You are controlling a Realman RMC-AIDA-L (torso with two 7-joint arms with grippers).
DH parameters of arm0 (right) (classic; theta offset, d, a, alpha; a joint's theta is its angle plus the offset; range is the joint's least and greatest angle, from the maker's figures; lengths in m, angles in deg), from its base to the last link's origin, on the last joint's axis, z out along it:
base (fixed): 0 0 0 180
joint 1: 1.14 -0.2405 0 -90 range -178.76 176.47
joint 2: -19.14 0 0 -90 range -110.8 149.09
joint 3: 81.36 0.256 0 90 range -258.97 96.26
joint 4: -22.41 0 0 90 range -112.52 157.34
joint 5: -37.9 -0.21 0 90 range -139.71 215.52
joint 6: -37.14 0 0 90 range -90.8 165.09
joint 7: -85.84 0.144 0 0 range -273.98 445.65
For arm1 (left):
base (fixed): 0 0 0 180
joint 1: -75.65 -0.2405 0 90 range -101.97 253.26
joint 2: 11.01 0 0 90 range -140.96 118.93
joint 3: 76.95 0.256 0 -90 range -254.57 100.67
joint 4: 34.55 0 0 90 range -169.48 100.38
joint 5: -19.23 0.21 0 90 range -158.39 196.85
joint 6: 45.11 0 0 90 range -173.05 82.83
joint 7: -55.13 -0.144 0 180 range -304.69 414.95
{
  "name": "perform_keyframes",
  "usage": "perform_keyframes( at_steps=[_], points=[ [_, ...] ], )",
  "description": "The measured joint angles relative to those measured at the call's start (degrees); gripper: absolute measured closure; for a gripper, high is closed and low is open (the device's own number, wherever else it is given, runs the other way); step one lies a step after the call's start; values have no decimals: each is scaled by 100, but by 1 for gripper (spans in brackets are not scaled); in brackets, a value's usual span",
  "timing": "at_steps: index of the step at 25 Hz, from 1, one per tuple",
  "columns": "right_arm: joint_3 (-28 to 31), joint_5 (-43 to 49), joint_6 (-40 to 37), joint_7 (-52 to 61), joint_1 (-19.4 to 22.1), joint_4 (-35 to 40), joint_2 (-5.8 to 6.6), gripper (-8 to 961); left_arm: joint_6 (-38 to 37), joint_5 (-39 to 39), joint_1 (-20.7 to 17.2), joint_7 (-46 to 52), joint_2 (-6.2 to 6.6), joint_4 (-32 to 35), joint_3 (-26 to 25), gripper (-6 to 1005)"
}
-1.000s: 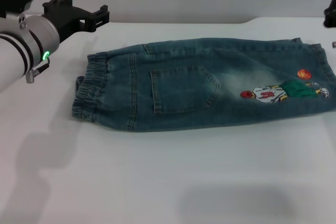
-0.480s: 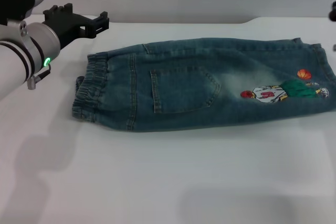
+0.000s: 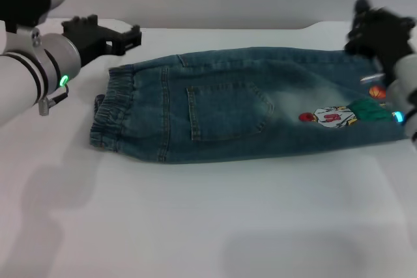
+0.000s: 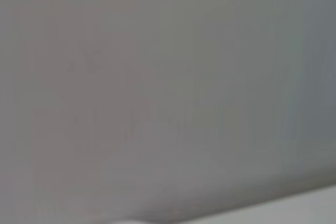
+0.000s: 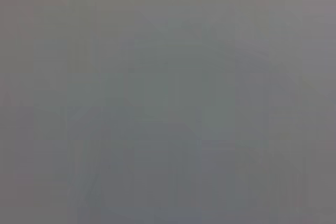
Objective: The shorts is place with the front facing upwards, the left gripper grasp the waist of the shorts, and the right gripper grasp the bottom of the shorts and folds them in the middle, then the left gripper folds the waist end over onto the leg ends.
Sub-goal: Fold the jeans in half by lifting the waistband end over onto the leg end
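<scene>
L gripper [image 3: 124, 30] is hovering past the far corner of the waist [image 3: 112, 112], off the cloth; its prongs are spread. R gripper [image 3: 378, 30] is hanging blurred over the leg ends [image 3: 391, 92], jaws unreadable, hiding part of the print. One pair of shorts [image 3: 247, 102] is lying flat on the white table [image 3: 195, 219]. Both wrist views are showing only grey.

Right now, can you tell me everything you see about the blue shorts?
The shorts are blue denim, faded pale near the middle, lying flat on the white table and already folded in half lengthwise. The ruched elastic waist points to the robot's left. A patch pocket faces up, and a cartoon basketball-player print sits near the leg ends. The right gripper hangs over that end.
</scene>
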Motion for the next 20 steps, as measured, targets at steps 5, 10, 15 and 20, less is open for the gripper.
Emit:
perform_keyframes(
  at_steps=[5,10,15,20],
  points=[
    [-254,-39,601,77,-215,73,-19,953,877,0,107,29,2,-251,-232,148],
    [-476,-39,975,132,-291,29,-37,953,1794,38,35,32,-1,-951,-436,148],
    [-665,-38,1133,451,-341,71,-34,953,2744,94,82,42,-3,-1297,-789,147],
    [-759,-12,1141,703,-369,186,-25,953,3722,395,301,204,4,-1232,-1120,147]
  ],
)
